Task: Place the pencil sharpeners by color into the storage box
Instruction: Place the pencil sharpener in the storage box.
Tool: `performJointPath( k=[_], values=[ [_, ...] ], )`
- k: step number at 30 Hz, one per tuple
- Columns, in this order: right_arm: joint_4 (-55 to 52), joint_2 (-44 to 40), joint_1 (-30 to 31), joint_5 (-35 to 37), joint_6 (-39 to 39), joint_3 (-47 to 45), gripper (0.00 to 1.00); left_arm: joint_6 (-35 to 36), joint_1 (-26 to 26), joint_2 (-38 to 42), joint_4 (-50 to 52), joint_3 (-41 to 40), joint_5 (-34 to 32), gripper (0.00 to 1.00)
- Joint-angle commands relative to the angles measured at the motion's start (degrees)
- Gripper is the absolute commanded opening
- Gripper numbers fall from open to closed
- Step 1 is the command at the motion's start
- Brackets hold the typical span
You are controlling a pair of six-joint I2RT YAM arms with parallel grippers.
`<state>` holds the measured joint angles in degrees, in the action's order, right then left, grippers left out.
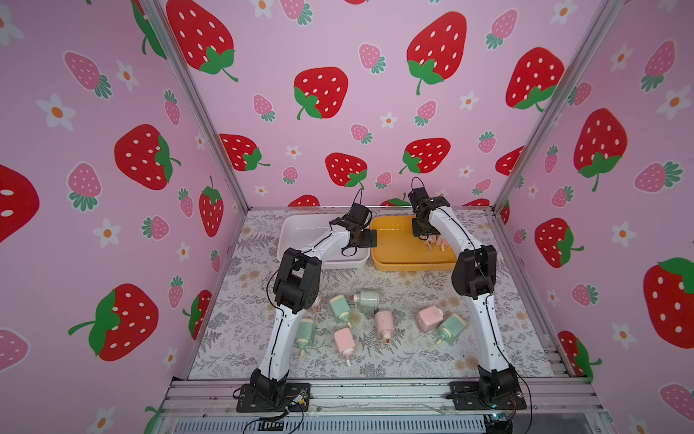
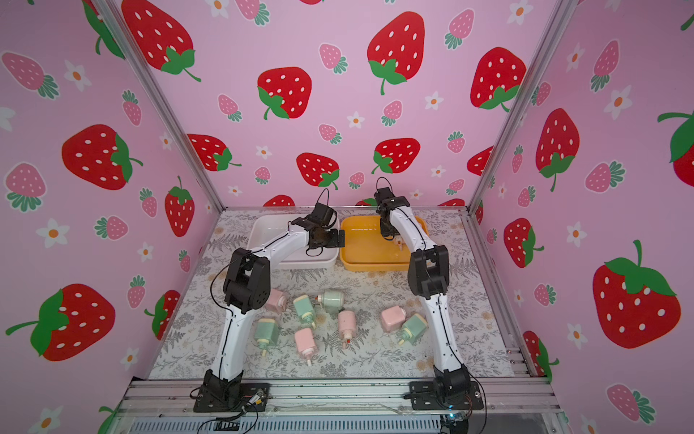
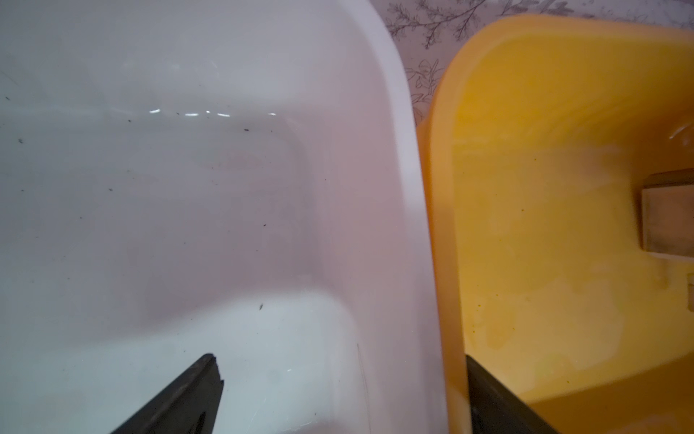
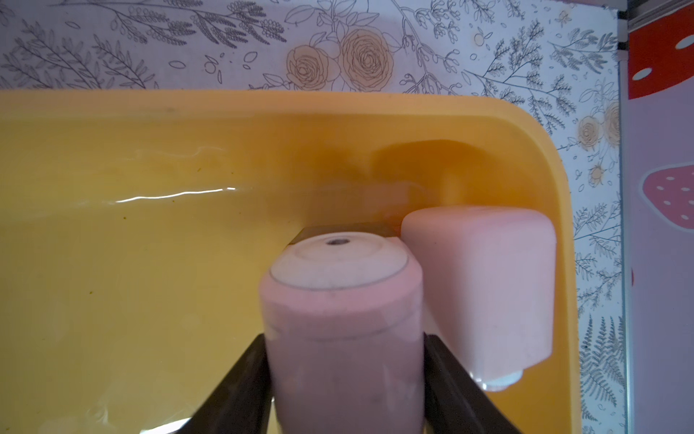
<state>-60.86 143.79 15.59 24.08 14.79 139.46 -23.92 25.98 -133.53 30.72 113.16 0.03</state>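
The right gripper (image 4: 343,338) clamps a pale pink plastic pencil sharpener (image 4: 341,319) by its two sides. The sharpener's round cream end points out past the fingertips, low inside the yellow plastic tray (image 4: 225,101). A second pale pink sharpener (image 4: 480,285) lies just beside it, tucked into the tray's rounded corner. In both top views the tray sits right of centre, its floor open toward the frame's left.

The left gripper (image 3: 338,357) hangs wide open and holds nothing. One finger is over the white plastic tray (image 3: 405,150) and the other over the yellow one, straddling their adjoining rims.

Lower centre in a top view, four mint green sharpeners (image 1: 340,308) and four pale pink sharpeners (image 1: 383,324) lie scattered on the flower-printed desk (image 1: 394,360) between the arms. One pink is partly hidden behind the left arm (image 1: 285,319). Bare desk runs along the near edge.
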Motion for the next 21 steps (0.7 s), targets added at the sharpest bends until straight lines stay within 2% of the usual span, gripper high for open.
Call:
performJointPath(
  k=[1, 11, 18, 21],
  values=[
    [-0.6, 0.3, -0.4, 1.8, -0.1, 1.3, 0.64, -0.2, -0.5, 0.6, 1.6, 0.7, -0.1, 1.0],
    [1.3, -3.1, -0.3, 2.1, -0.7, 0.7, 0.71, -0.1, -0.4, 0.9, 1.9, 0.8, 0.1, 1.0],
    [6.0, -7.5, 0.1, 5.0, -2.8, -5.4, 0.73, -0.1, -0.5, 1.4, 1.7, 0.6, 0.1, 0.99],
    [7.0, -7.4, 0.3, 6.5, -5.1, -6.5, 0.84, -0.2, -0.5, 1.4, 1.7, 0.7, 0.1, 1.0]
  ],
)
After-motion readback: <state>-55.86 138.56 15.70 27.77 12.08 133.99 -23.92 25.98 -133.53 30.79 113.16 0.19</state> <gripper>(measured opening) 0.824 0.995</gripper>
